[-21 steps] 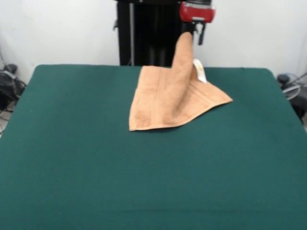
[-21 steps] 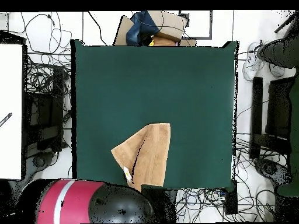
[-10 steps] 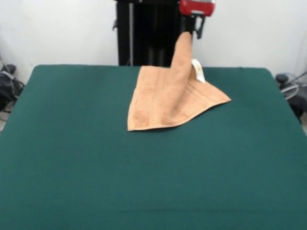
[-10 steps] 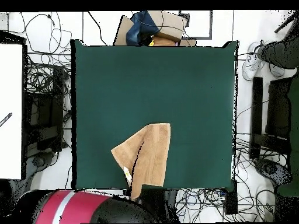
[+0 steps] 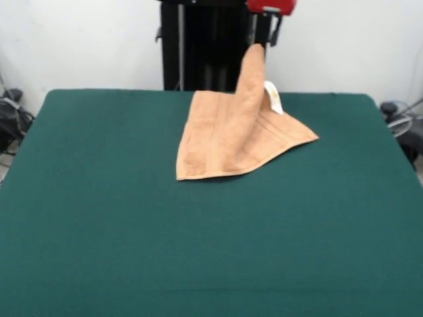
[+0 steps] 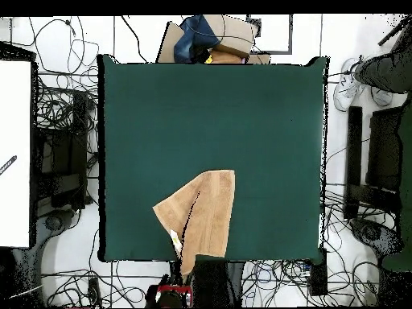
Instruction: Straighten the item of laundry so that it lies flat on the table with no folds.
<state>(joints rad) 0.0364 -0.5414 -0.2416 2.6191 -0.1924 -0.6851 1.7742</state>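
The item of laundry (image 5: pixel 231 139), a light orange-brown towel, lies folded over itself near the far edge of the green table (image 5: pixel 132 231). One corner stands up in a peak (image 5: pixel 254 63) against the black pedestal, with a white tag (image 5: pixel 273 97) beside it. In the overhead view the towel (image 6: pixel 205 213) reaches past the table's (image 6: pixel 201 105) bottom edge, tag (image 6: pixel 175 239) on its left. My gripper (image 5: pixel 266 36) hangs above the peak at the top edge, open, holding nothing. From overhead red and black parts of the gripper (image 6: pixel 171 291) show below the table.
The black pedestal (image 5: pixel 205 46) stands right behind the towel. Cables and black equipment (image 6: pixel 366 161) lie around the table's sides. A cardboard box with a blue object (image 6: pixel 213 36) sits beyond the top edge, and a white board (image 6: pixel 16 153) stands at the left.
My gripper has risen away from the towel's peak toward the top edge. The red arm that filled the overhead view's bottom left has drawn mostly out of sight. The towel has barely moved.
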